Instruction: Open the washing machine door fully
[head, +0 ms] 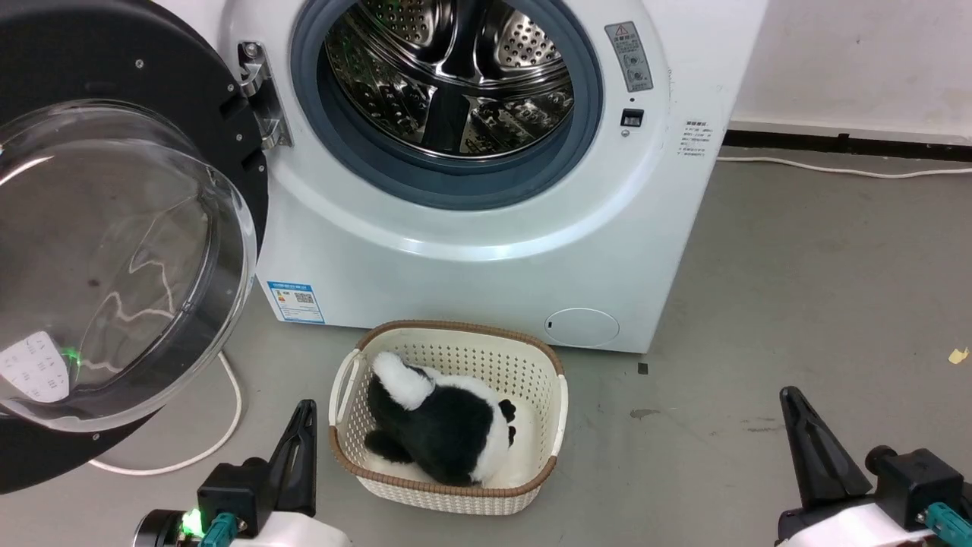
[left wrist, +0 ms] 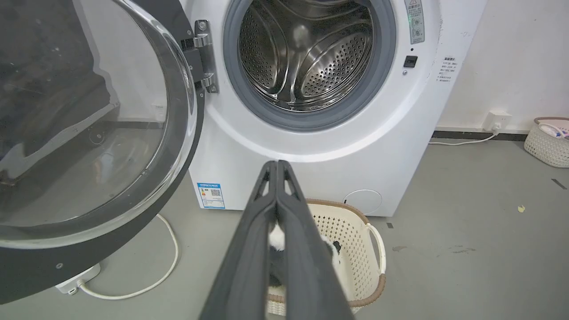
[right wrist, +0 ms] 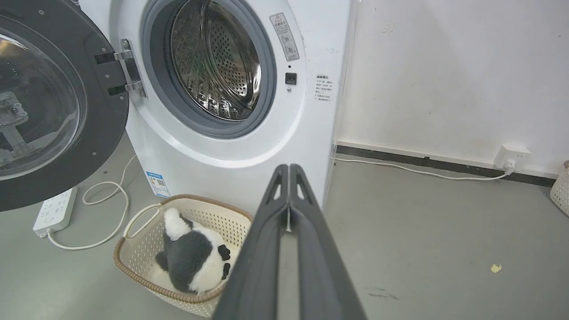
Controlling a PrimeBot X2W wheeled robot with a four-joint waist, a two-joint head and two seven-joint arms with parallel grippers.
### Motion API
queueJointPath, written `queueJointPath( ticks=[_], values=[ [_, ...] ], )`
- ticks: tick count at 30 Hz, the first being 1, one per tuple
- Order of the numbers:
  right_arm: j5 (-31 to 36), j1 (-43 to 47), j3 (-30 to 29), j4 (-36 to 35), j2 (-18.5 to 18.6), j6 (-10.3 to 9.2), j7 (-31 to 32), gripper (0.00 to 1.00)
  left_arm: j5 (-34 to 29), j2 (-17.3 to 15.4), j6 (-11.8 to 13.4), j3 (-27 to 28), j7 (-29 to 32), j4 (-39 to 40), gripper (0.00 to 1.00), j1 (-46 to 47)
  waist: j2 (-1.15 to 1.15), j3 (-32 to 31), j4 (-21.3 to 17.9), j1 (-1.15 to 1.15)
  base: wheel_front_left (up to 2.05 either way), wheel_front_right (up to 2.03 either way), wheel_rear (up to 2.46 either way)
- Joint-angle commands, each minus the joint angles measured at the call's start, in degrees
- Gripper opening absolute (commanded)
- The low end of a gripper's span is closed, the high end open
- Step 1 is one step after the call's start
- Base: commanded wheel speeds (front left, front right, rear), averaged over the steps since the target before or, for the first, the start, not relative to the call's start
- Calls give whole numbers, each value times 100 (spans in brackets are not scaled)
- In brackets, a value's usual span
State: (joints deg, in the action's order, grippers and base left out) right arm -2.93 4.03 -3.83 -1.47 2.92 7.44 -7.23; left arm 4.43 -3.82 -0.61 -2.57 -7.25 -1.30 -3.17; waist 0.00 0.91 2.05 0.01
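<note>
Touching nothing | left claw (left wrist: 278, 162) pinched closed | right claw (right wrist: 289, 166) pinched closed

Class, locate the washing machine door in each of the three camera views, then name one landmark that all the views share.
Head view: washing machine door fills the left side, swung open, left of the drum.
Left wrist view: washing machine door covers the upper left.
Right wrist view: washing machine door at the left edge, partly cropped.
Shared landmark: the metal hinge on the door's right side.

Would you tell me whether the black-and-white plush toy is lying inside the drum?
No, the plush toy lies in the basket on the floor.
</note>
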Motion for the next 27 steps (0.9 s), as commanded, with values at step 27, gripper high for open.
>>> queueJointPath(
  ticks=[27],
  values=[
    [166, -265, 192, 83, -3, 3, 357, 0, -241, 62, 44, 139, 361, 77, 0, 215, 0, -44, -99, 0, 0, 0, 0]
  ],
)
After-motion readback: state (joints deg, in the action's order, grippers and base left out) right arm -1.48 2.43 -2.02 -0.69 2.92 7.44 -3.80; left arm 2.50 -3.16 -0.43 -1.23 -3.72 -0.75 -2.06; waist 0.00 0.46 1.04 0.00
